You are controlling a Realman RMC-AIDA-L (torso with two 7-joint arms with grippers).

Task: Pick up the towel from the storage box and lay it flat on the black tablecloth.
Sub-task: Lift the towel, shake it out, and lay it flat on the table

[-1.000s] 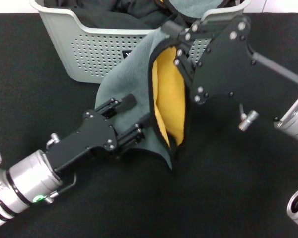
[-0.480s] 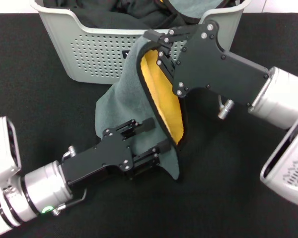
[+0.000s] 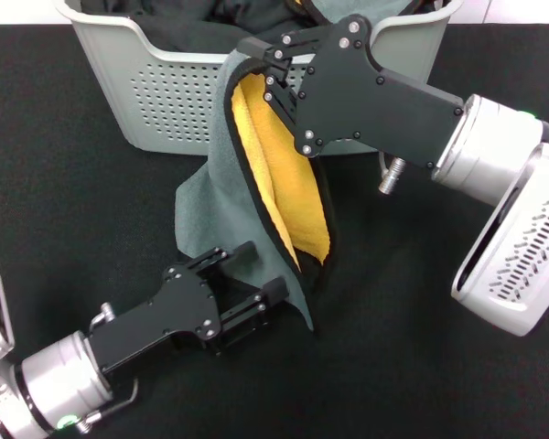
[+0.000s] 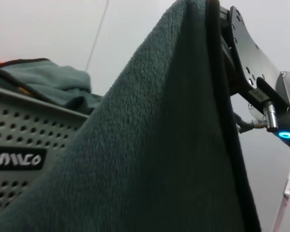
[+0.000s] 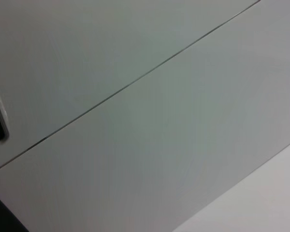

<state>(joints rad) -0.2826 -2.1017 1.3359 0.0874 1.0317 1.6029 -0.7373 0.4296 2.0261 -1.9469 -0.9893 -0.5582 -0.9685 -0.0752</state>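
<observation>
The towel hangs from my right gripper, which is shut on its top edge in front of the storage box. The towel's yellow face opens to the front and its grey-teal face trails down onto the black tablecloth. My left gripper sits low at the towel's bottom edge with its fingers apart. The left wrist view is filled by the grey-teal face, with the box's label behind it and the right gripper's black housing at the top.
Black garments and another grey-teal cloth lie in the storage box. The tablecloth spreads wide on both sides. The right wrist view shows only a pale flat surface with a thin seam.
My right gripper has carried the towel's top edge to the left, and more yellow shows. My left gripper first moved right, then drew back towards me along the towel's bottom edge.
</observation>
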